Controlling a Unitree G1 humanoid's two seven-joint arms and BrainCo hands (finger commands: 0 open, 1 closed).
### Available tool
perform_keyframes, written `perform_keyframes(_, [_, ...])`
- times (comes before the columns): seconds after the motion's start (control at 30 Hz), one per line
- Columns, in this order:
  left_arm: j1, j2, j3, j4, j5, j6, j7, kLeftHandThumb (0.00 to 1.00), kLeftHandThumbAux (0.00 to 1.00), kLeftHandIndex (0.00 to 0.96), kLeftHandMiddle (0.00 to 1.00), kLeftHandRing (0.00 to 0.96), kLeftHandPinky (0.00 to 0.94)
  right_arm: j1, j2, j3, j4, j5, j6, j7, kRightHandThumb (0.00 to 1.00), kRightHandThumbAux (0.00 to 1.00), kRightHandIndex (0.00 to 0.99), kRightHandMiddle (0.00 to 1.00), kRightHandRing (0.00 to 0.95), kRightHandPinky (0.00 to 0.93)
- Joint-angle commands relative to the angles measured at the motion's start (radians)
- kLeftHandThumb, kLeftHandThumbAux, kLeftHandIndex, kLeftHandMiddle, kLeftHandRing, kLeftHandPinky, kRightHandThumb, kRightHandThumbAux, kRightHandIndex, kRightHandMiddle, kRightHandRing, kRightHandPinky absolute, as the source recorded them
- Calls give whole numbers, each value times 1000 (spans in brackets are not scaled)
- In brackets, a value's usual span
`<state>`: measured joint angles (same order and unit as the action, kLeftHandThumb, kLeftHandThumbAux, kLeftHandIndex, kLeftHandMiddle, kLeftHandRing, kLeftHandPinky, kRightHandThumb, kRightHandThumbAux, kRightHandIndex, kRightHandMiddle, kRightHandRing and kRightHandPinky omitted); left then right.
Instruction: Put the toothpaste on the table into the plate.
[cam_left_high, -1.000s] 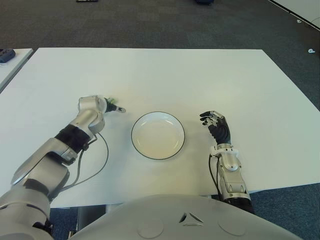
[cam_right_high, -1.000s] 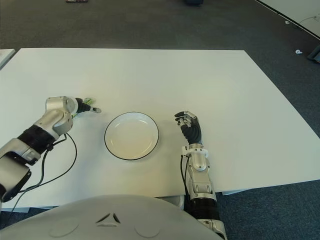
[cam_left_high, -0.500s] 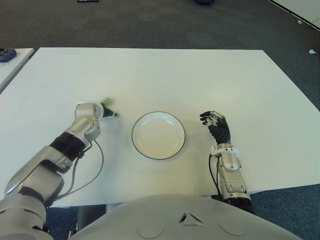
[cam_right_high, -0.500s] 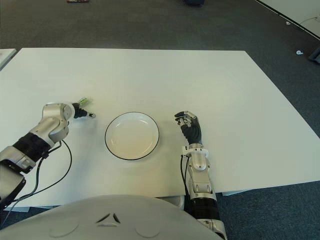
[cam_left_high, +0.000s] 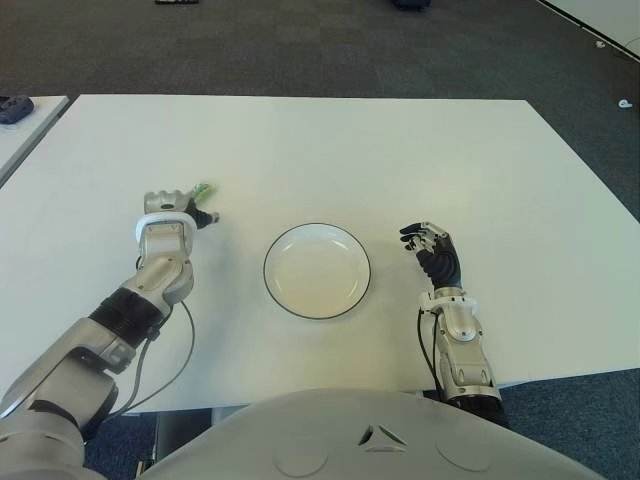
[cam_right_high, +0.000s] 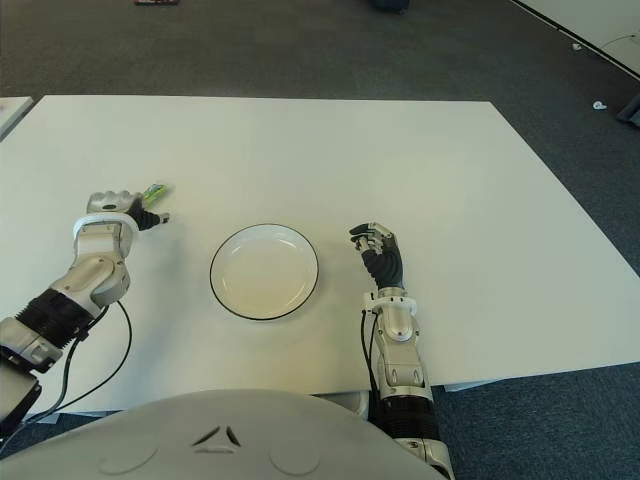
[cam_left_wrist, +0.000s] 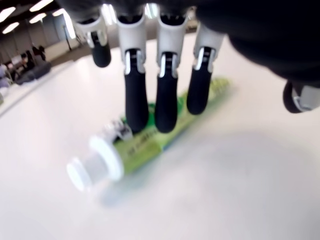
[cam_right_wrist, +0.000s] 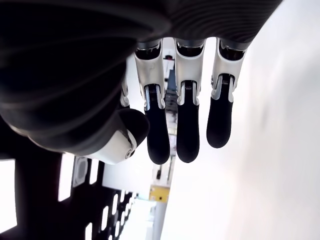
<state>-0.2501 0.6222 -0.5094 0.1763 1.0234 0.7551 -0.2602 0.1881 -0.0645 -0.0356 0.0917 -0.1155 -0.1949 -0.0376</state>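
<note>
1. The toothpaste (cam_left_wrist: 150, 135) lies flat on the table (cam_left_high: 400, 150), toward its left edge, not yet lifted.
2. Its long axis slants, cap end toward the near edge; in the eye views only the green tail shows.
3. The left hand (cam_left_high: 178, 212) hangs over it, fingers (cam_left_wrist: 136, 102) extended onto the tube, unclosed.
4. The plate (cam_left_high: 317, 271) holds nothing; gripping, lifting and carrying remain.
5. The right hand (cam_left_high: 432, 250) shows right of the plate, fingers loosely curled on nothing.

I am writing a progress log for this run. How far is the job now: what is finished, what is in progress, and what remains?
Nothing is finished: the plate is empty. In progress: the left hand is over the toothpaste, which lies on the table; its fingers reach the tube but have not closed around it. Remaining: grasp, carry, place. The right hand shows right of the plate.
</note>
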Motion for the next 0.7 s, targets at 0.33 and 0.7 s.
perform_keyframes(0.33, [164, -122, 173, -101, -29, -76, 438, 479, 210, 0, 0, 0, 11, -5, -1, 7, 10, 9, 1, 4, 706, 729, 423, 440, 425, 440])
perform_keyframes(0.7, [260, -141, 239, -124, -29, -226, 678, 519, 196, 0, 0, 0, 11, -15, -3, 8, 28, 21, -10, 19, 704, 731, 420, 433, 424, 438])
